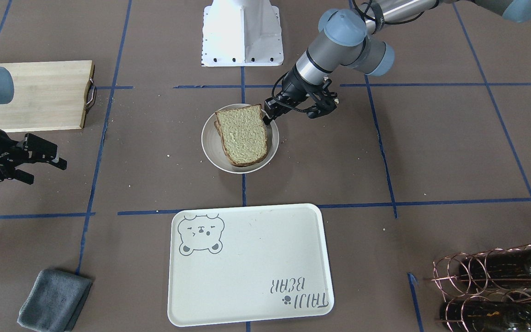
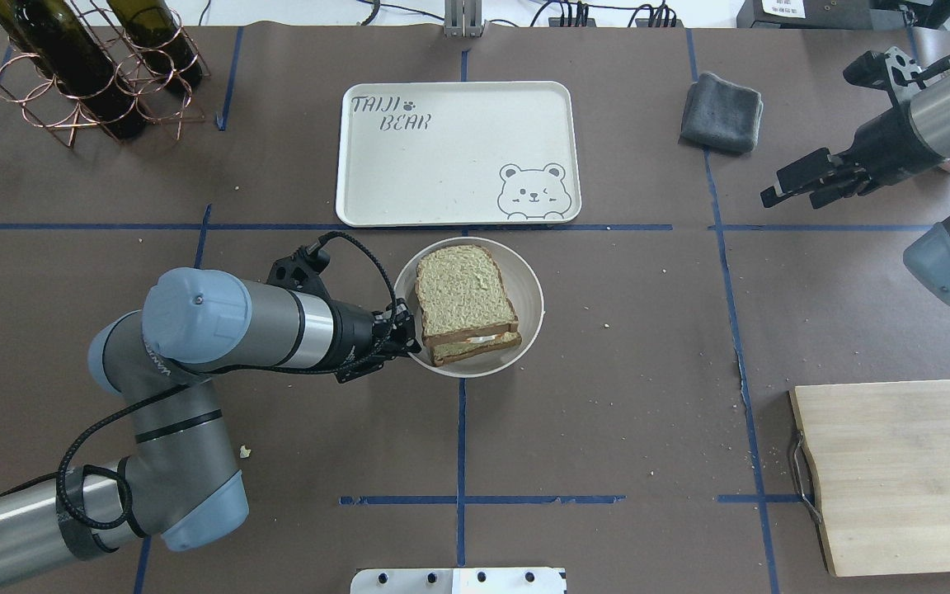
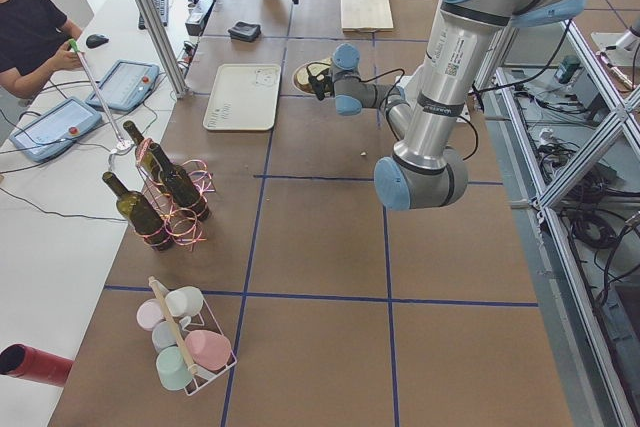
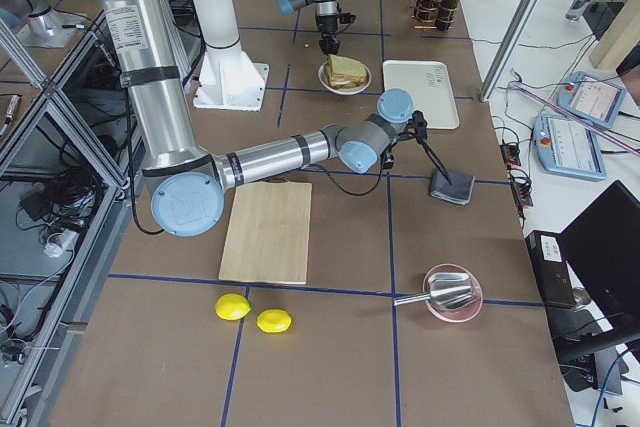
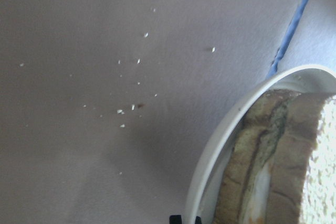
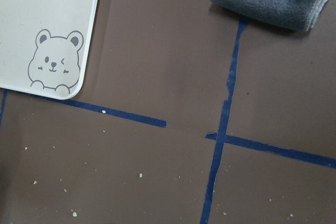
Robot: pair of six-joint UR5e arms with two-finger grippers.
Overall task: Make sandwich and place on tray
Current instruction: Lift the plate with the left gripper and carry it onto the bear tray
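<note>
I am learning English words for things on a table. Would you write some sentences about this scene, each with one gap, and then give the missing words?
1. The sandwich lies on a small round white ____.
2. The tray bears a grey drawing of a ____ face.
3. The open gripper near the grey cloth belongs to the robot's ____ arm.
4. The wire rack holds dark glass ____.

Missing words: plate; bear; right; bottles.

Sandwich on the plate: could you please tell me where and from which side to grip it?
Likely at its crust edge facing the left claw, one finger over and one under the sandwich so both slices stay clamped. Come steeply from that side: the plate rim blocks a flat approach.
</note>
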